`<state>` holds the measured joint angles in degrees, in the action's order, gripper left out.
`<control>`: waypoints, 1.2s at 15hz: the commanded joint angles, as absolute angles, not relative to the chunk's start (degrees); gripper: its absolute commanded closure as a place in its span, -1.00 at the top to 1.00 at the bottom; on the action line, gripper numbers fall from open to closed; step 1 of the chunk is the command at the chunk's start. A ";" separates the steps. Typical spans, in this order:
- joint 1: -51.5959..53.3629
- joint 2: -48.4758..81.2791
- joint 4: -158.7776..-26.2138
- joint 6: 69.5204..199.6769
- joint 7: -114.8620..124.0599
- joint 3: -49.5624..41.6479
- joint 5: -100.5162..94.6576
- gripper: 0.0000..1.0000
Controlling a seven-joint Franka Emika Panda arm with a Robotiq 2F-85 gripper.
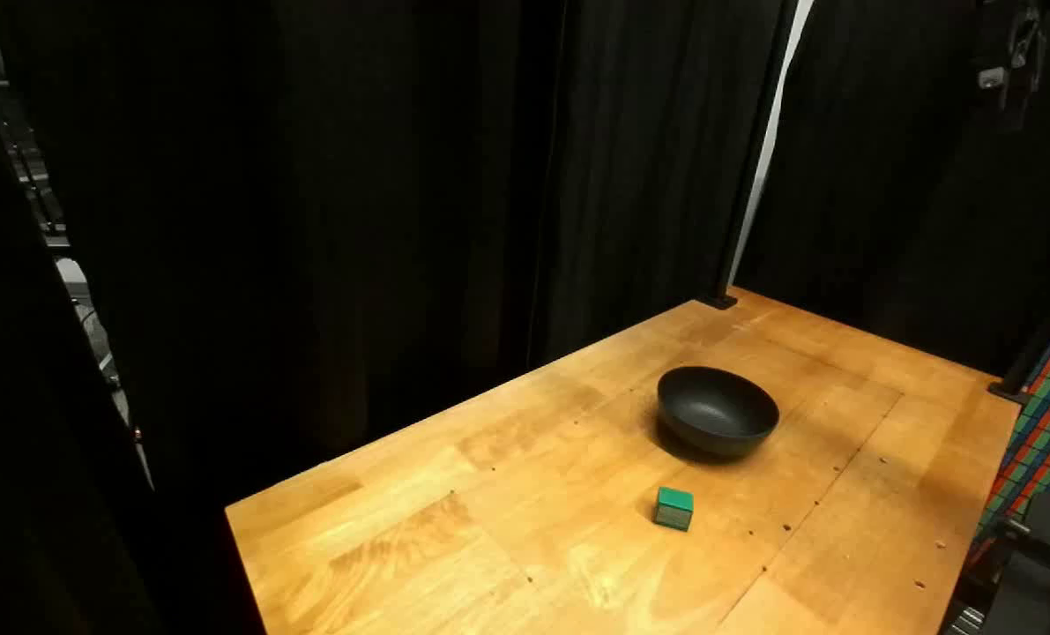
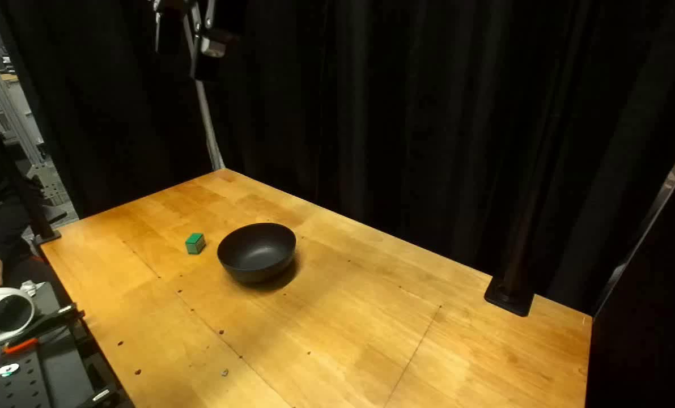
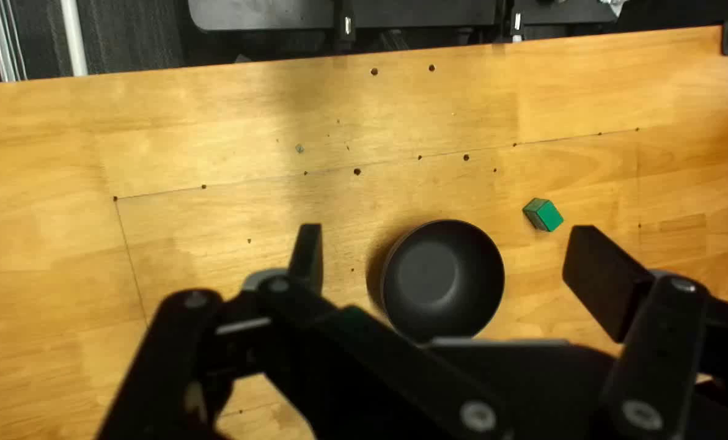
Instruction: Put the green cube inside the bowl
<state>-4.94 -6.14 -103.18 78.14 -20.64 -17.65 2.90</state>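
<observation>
Wrist view: gripper (image 3: 449,253) spread wide, its two sides well apart. Round black bowl (image 3: 440,275) shows in the gap btw them, upright on the wooden table (image 3: 186,140), lower rim partly hidden by gripper parts. Tiny green cube (image 3: 543,215) is on the table too, abt 2 o'clock from the bowl, near it but apart, so outside it.

In an exterior view the green cube (image 1: 673,509) sits approx 7 o'clock from the bowl (image 1: 718,413). Gripper (image 1: 1014,84) is high up, btw 1 & 2 o'clock from the bowl, v. dim vs. the black curtain (image 1: 401,176); can't tell its spread there. Pole foot (image 1: 717,302) stands at 12 o'clock from the bowl.

In an exterior view the green cube (image 2: 195,243) is abt 9 o'clock from the bowl (image 2: 257,254). Gripper (image 2: 184,56) hangs high, btw 11 & 12 o'clock, well above table lvl.
</observation>
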 commanded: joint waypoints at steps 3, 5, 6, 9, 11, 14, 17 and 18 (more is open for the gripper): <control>-6.93 -6.20 -102.55 77.94 -20.84 -15.83 3.09 1.00; -6.93 -6.22 -102.42 77.94 -20.85 -15.83 3.09 1.00; -6.93 -6.22 -102.40 77.93 -20.85 -15.83 3.09 1.00; -5.62 -7.77 -107.62 85.98 -15.70 -12.59 2.67 1.00; -4.07 -8.37 -113.68 93.61 -12.07 -9.21 2.61 1.00; -1.42 -5.53 -119.34 100.50 -10.35 -4.46 4.22 1.00; 2.11 -3.08 -125.87 109.84 -7.56 0.33 6.15 1.00; 3.25 -2.07 -127.88 113.61 -6.88 1.76 7.13 1.00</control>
<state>0.77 -3.32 -122.72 105.36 -8.89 -1.36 4.70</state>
